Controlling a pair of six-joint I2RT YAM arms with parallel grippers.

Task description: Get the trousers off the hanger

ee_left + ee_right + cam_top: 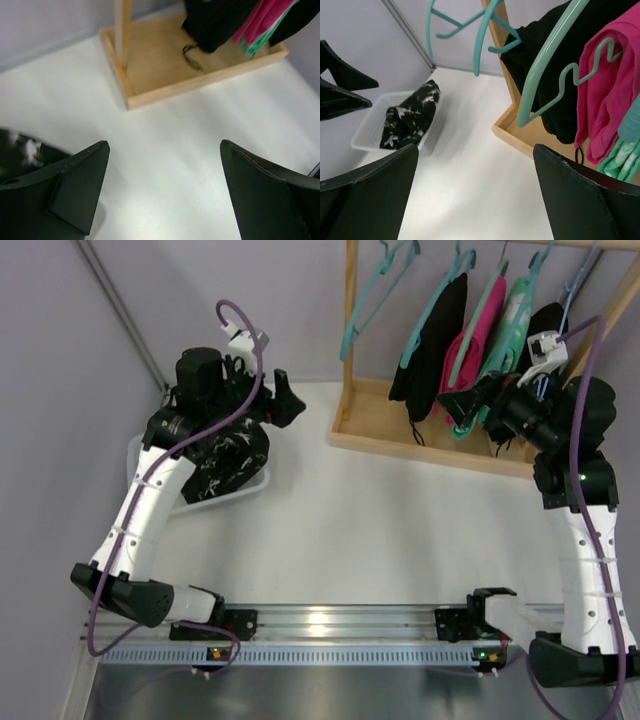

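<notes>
The black-and-white marbled trousers (228, 462) lie bunched in a white basket (250, 486) at the left, off the hanger. They also show in the right wrist view (410, 117) and at the left edge of the left wrist view (22, 150). The bare teal hanger (349, 335) hangs at the left end of the wooden rack, also in the right wrist view (478, 50). My left gripper (287, 400) is open and empty just right of the basket, above the table (165, 150). My right gripper (468, 402) is open and empty in front of the hung clothes (475, 150).
The wooden rack base (430, 445) stands at the back right. Teal hangers with plain black (435, 340), pink (478, 335) and green (515, 315) garments hang on it. A grey wall is at the left and back.
</notes>
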